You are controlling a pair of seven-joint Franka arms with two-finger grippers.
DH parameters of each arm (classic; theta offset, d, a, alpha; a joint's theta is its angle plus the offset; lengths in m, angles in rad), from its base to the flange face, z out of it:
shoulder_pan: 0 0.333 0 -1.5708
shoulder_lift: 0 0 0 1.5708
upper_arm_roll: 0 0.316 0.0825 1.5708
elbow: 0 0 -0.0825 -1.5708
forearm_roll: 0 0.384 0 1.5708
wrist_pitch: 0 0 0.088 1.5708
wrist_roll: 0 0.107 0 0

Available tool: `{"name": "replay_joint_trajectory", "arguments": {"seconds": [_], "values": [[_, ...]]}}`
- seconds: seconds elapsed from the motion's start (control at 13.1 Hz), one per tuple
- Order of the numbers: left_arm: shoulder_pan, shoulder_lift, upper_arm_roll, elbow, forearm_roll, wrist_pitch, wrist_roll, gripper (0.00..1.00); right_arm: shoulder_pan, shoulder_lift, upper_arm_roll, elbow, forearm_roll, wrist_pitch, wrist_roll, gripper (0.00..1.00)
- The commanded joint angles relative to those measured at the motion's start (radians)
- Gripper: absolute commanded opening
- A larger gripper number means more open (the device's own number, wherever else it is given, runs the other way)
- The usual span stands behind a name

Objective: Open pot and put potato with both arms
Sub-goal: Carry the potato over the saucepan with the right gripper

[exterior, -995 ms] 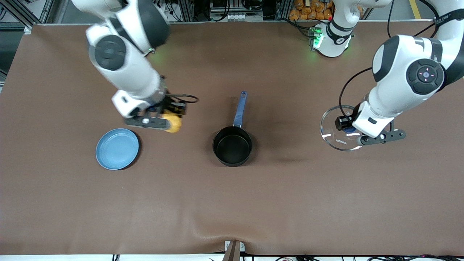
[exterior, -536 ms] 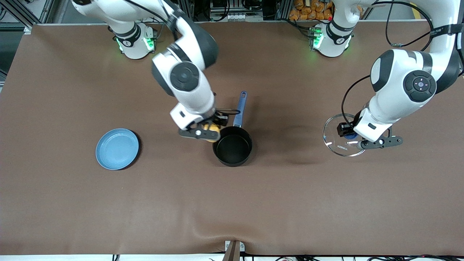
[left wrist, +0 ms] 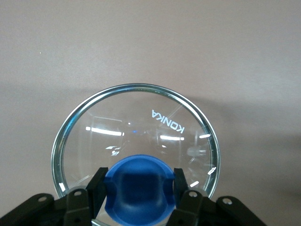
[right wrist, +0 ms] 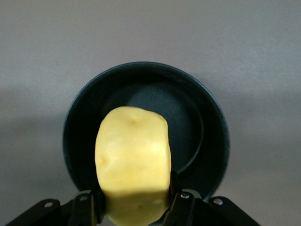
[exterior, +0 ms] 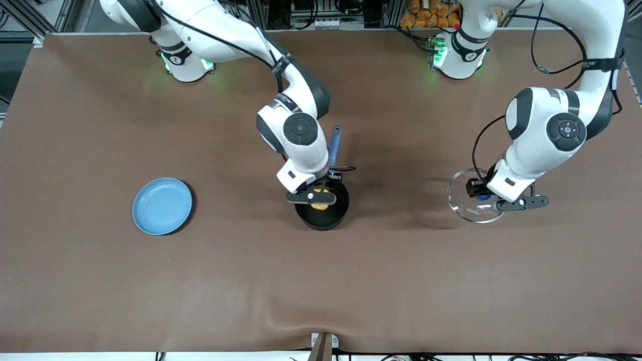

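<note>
The potato (right wrist: 132,162) is held clamped in the right gripper (exterior: 318,197), directly over the open pot (exterior: 321,206). In the right wrist view the pot's dark floor shows just under the potato, with the rim ringing it on all sides. The step in hand is judged to be the drop into the pot. It would be done well if the potato were lowered closer to the floor before the fingers (right wrist: 181,205) are parted, and kept centred so that the rim is not struck and the pot is not nudged by its blue handle (exterior: 332,148), which points away from the front camera toward the arm bases.

Toward the left arm's end of the table, the glass lid (left wrist: 136,141) is held by its blue knob (left wrist: 137,190) in the closed left gripper (exterior: 482,196), well above the table (exterior: 401,281). The word KONKA (left wrist: 168,120) can be read on the glass.

A blue plate (exterior: 162,206) lies well apart from both grippers, toward the right arm's end.
</note>
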Motion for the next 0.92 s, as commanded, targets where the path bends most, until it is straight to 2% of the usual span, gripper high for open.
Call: {"name": "replay_joint_trajectory", "arguments": {"seconds": [0.0,0.46,0.69,0.77,0.84], "values": [[0.026,0.017,-0.009,-0.035,-0.009,0.088,0.044,0.0,0.017,0.047,-0.023,0.039,-0.015,0.016,0.015,0.0],[0.048,0.097,-0.011,-0.044,-0.012,0.153,0.052,0.0,0.022,0.101,-0.031,0.036,-0.014,0.062,0.017,0.0],[0.054,0.118,-0.011,-0.044,-0.099,0.159,0.079,0.0,0.025,0.118,-0.031,0.036,-0.014,0.084,0.018,0.0],[0.063,0.123,-0.009,-0.044,-0.125,0.16,0.111,0.0,0.025,0.119,-0.031,0.036,-0.014,0.084,0.018,0.11],[0.071,0.131,-0.009,-0.043,-0.142,0.16,0.135,0.0,0.025,0.119,-0.031,0.036,-0.014,0.084,0.018,0.4]]}}
